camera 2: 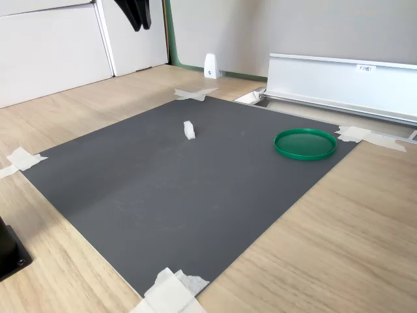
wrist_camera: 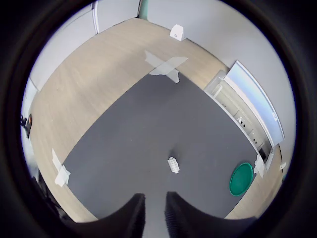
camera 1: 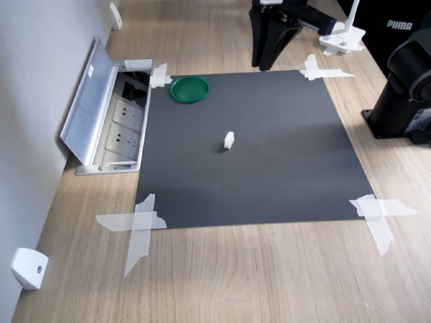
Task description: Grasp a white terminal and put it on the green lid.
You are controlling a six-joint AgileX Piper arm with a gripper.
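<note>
The white terminal (camera 1: 228, 140) is a tiny block standing near the middle of the black mat (camera 1: 269, 175); it also shows in the second exterior view (camera 2: 189, 129) and the wrist view (wrist_camera: 174, 164). The green lid (camera 1: 189, 89) lies flat at the mat's far corner next to the socket box, with nothing on it; the other views also show the green lid (camera 2: 305, 143) (wrist_camera: 241, 179). My gripper (camera 1: 266, 64) (camera 2: 138, 26) (wrist_camera: 155, 198) hangs high above the mat's far edge, well away from both. Its fingers are almost together and hold nothing.
An open floor socket box with a raised silver cover (camera 1: 94, 108) borders the mat on the first exterior view's left. White tape strips (camera 1: 138, 225) hold the mat's corners. A white wedge piece (camera 1: 28, 268), a black arm base (camera 1: 404, 87) and a white stand (camera 1: 342, 40) sit on the wood.
</note>
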